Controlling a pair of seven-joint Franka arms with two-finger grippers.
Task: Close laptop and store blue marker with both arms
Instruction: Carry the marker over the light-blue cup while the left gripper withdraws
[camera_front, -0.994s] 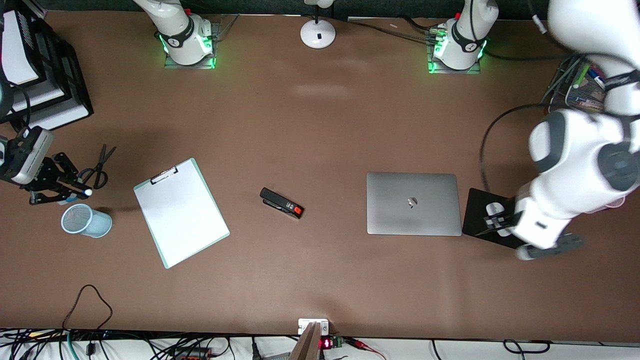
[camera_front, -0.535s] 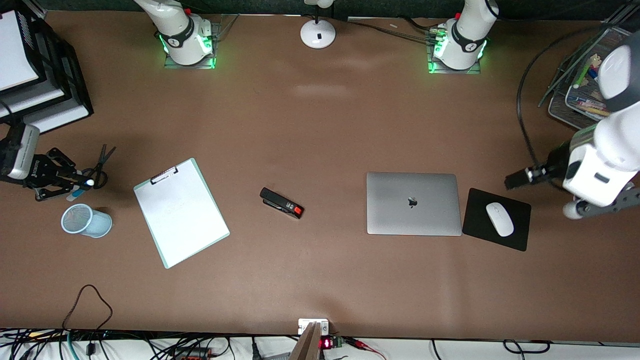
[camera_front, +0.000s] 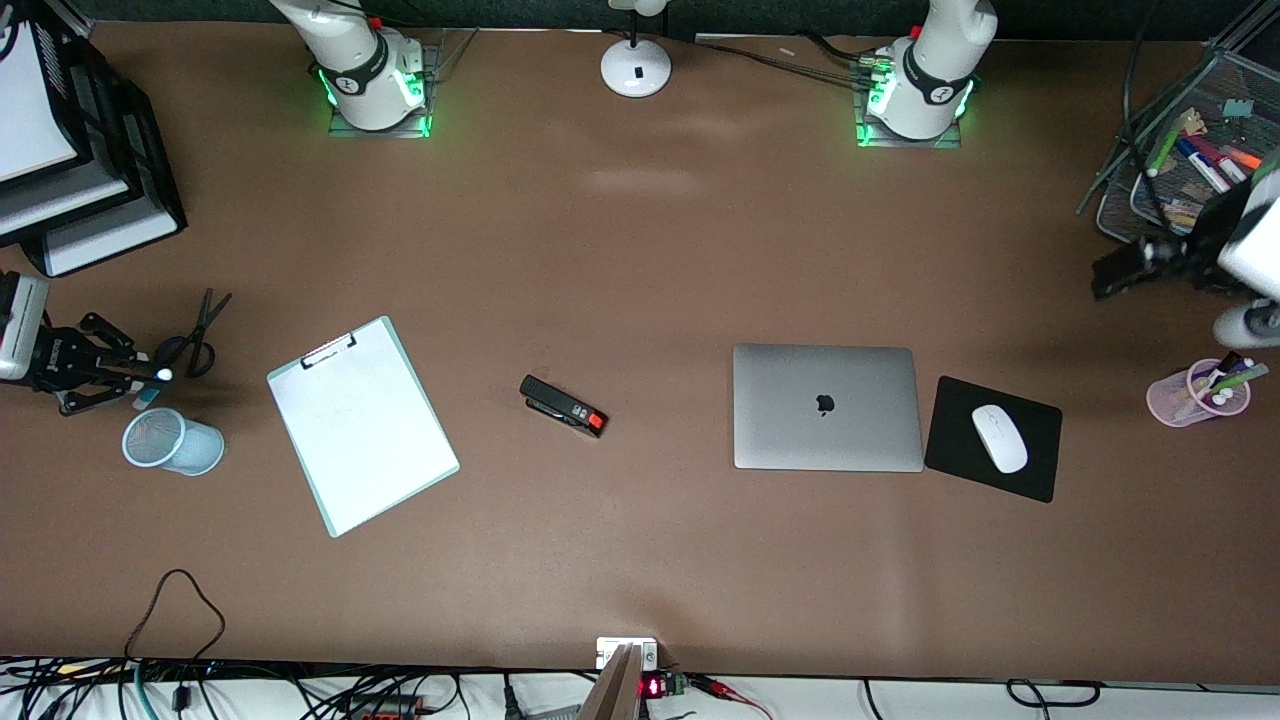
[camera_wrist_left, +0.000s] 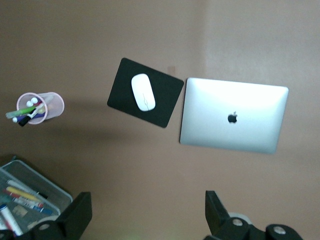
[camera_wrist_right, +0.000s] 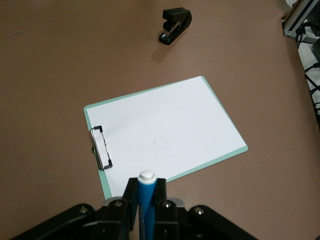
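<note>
The laptop (camera_front: 827, 407) lies shut and flat on the surface (camera_front: 640, 250), lid up with the dark logo showing, and nothing touches it. Just beside it, toward the left arm's end of the surface, is a black mousepad (camera_front: 993, 437) carrying a white mouse (camera_front: 999, 438). The left gripper (camera_front: 1125, 270) is up in the air at the left arm's end, over bare surface near a wire tray (camera_front: 1150, 190) of markers, well apart from the laptop; in the left wrist view its two fingers (camera_wrist_left: 77, 215) stand wide apart with nothing between them, and the laptop, mousepad and a pink cup (camera_front: 1197, 393) of pens lie below it. The right gripper (camera_front: 120, 375) is at the right arm's end of the surface, clamped on the blue marker (camera_wrist_right: 146, 200); the right wrist view shows the marker pinched between both fingers with its white end (camera_wrist_right: 146, 176) projecting past the fingertips. In the front view that white end (camera_front: 163, 375) points toward a pair of black scissors (camera_front: 197, 335) just beside the gripper. A light-blue mesh cup (camera_front: 172, 442) stands upright close by the right gripper, nearer to the front camera than the scissors; the marker is outside it. A clipboard (camera_front: 362, 424) with white paper lies flat near the gripper, toward the middle of the surface, and a black stapler (camera_front: 563, 405) sits between the clipboard and the laptop.
</note>
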